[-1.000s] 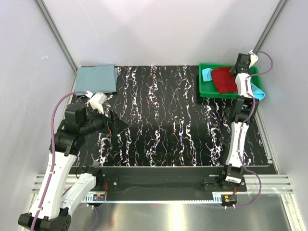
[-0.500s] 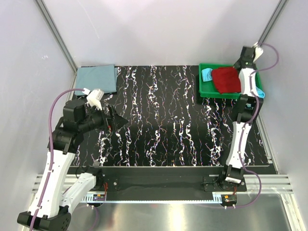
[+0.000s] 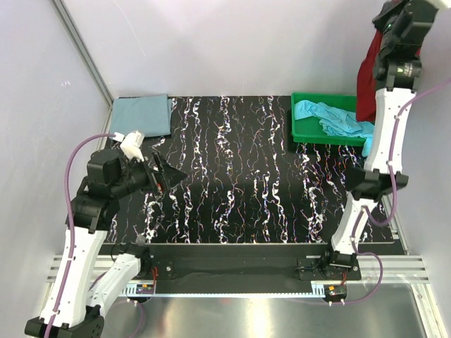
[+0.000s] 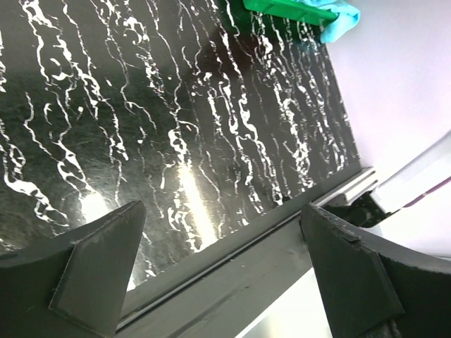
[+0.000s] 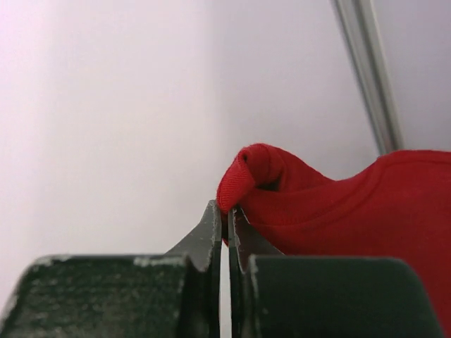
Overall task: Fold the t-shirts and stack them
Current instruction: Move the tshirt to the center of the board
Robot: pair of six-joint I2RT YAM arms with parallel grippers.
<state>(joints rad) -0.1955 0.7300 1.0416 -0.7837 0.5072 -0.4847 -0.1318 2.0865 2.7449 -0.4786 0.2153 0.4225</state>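
The deep red t-shirt point(image 3: 366, 79) hangs high above the table's back right corner. My right gripper point(image 3: 386, 27) is shut on a rolled edge of it. In the right wrist view the jaws of that gripper point(image 5: 227, 211) pinch the red cloth point(image 5: 338, 204). The light turquoise t-shirt point(image 3: 331, 118) lies crumpled in the green tray point(image 3: 317, 136), with one end over the right rim. The grey-blue t-shirt point(image 3: 143, 115) lies folded flat at the back left corner. My left gripper point(image 3: 169, 179) hovers open over the left of the table, holding nothing; its fingers point(image 4: 106, 253) frame the front rail.
The black marbled mat point(image 3: 239, 176) covers the table. White walls with aluminium posts point(image 3: 81, 49) close in the back and sides. A dark rail point(image 3: 232, 257) runs along the front edge. The left wrist view catches the tray point(image 4: 289, 10) and the turquoise cloth point(image 4: 343, 20) at its top.
My right gripper shut on the red t-shirt in the tray and lifted it high, uncovering the turquoise one. My left arm drew back slightly and stayed open.
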